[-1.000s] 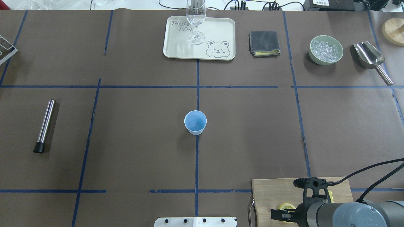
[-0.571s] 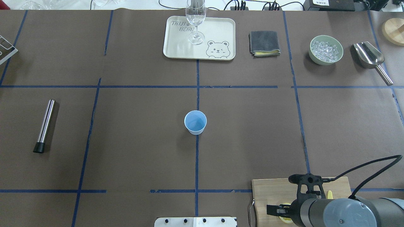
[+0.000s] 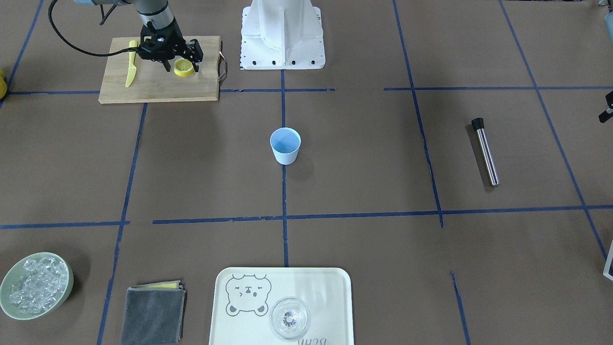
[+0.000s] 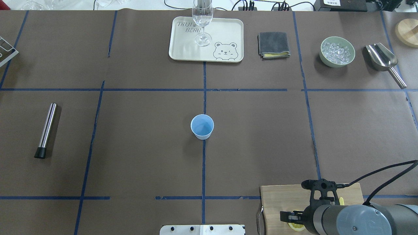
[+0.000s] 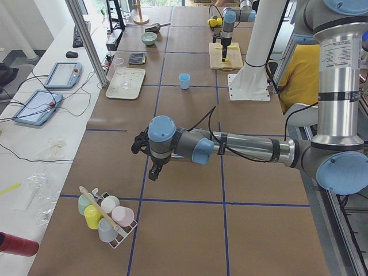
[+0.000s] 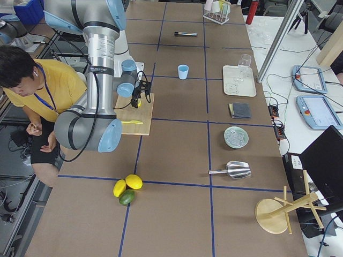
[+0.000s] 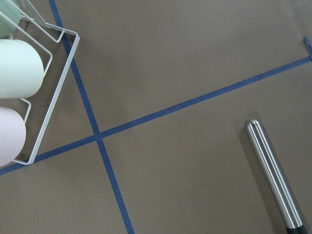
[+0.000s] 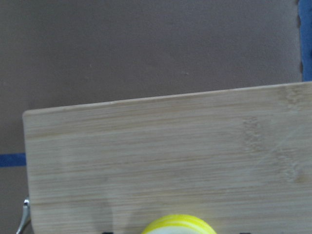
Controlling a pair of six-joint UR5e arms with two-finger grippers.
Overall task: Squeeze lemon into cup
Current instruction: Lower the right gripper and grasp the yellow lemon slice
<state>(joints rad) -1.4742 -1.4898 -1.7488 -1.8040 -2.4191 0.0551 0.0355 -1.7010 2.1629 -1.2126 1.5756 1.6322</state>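
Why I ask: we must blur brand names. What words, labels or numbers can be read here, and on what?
"TAIJI BEAR": printed on the tray, next to a bear drawing; the glass partly covers the end of the first word.
White label on the black box at the table's far edge: too small to read.
Sticker on the near arm in the left side view: too blurred to read.

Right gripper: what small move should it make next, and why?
Probably close the right gripper on the lemon. Its fingers stand open on either side of it on the cutting board, and the cup looks empty.
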